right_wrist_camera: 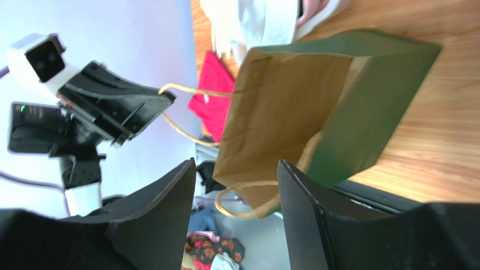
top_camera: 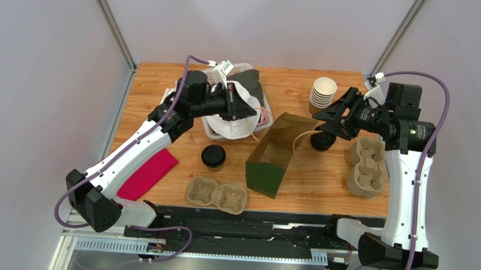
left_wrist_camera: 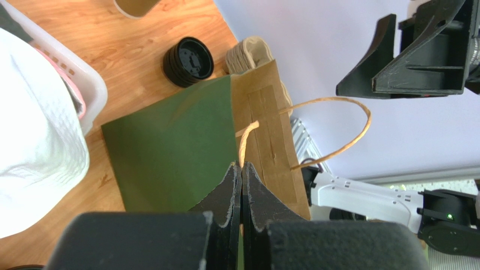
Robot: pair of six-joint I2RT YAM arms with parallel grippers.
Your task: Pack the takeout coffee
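A wooden counter [top_camera: 294, 82] stands inside plain pale grey walls [top_camera: 260, 26]. Metal posts [top_camera: 112, 25] rise from its two far corners, lit evenly.

Lidded coffee cup [top_camera: 213, 157]: one
Paper bag [top_camera: 265, 175]: one (green outside, kraft inside)
Pulp cup carriers [top_camera: 217, 195]: one single, plus the right-hand stack [top_camera: 366, 166]
Stack of lidless cups [top_camera: 323, 93]: one
Pile of black lids [top_camera: 323, 140]: one
Red cloth [top_camera: 150, 173]: one
White basket [left_wrist_camera: 84, 84]: one

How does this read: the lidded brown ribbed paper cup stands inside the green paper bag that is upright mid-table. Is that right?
Not quite. The top external view shows the lidded brown ribbed paper cup standing on the wooden table, beside the green paper bag and apart from it, not inside. The bag is upright mid-table.
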